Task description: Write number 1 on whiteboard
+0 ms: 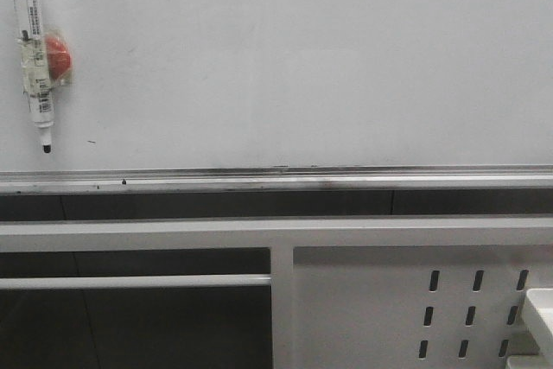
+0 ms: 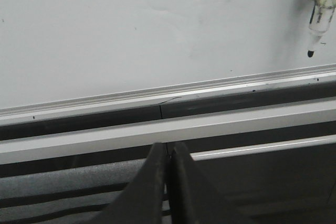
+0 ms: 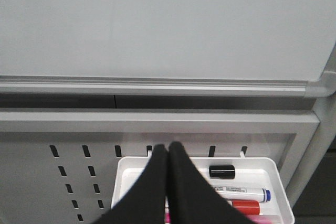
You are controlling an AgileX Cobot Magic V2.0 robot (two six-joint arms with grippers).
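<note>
The whiteboard (image 1: 294, 58) fills the upper part of the front view, with its silver bottom rail (image 1: 276, 181) below. No number 1 stroke shows on it. A white marker pen (image 1: 34, 66) with a black tip pointing down hangs on the board at the far left, fixed by a red round magnet (image 1: 59, 56); its lower end also shows in the left wrist view (image 2: 319, 22). My left gripper (image 2: 169, 148) is shut and empty, below the rail. My right gripper (image 3: 168, 148) is shut and empty, over a white tray (image 3: 262, 165). Neither gripper shows in the front view.
The white tray holds a black cap (image 3: 222, 171), a white marker with a blue end (image 3: 247, 193) and a red marker (image 3: 244, 206). It hangs on a white perforated metal panel (image 1: 415, 300). A white frame bar (image 1: 276, 232) runs under the rail.
</note>
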